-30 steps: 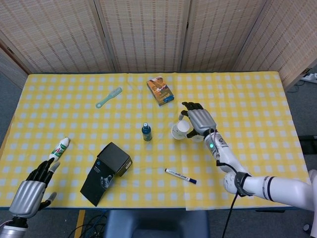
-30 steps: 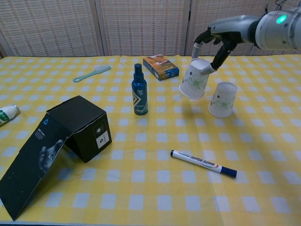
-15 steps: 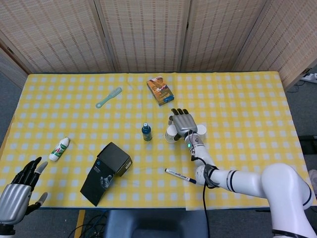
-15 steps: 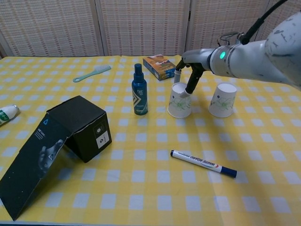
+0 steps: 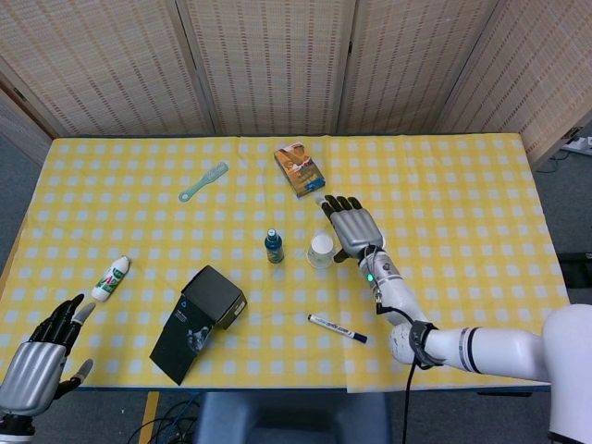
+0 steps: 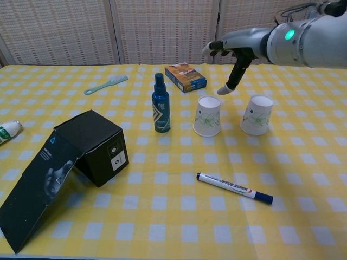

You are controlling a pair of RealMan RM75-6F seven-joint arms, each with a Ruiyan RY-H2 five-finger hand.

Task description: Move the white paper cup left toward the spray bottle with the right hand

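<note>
The white paper cup (image 6: 207,115) stands upside down, mouth down, on the checked tablecloth, a short way right of the blue spray bottle (image 6: 160,105). In the head view the cup (image 5: 322,248) sits just right of the bottle (image 5: 274,245). My right hand (image 6: 236,54) hovers above and slightly right of the cup with its fingers spread, touching nothing; from above, that hand (image 5: 353,227) lies just right of the cup. My left hand (image 5: 37,370) hangs at the table's near left corner, fingers apart and empty.
A second paper cup (image 6: 256,114) stands right of the first. A marker (image 6: 234,188) lies in front of the cups, and a black box (image 6: 70,162) at front left. An orange packet (image 5: 299,169), a green comb (image 5: 203,182) and a white tube (image 5: 110,277) also lie on the table.
My right hand carried the tilted cup left, set it mouth down beside the spray bottle, then let go and rose away from it. The left hand shifted slightly.
</note>
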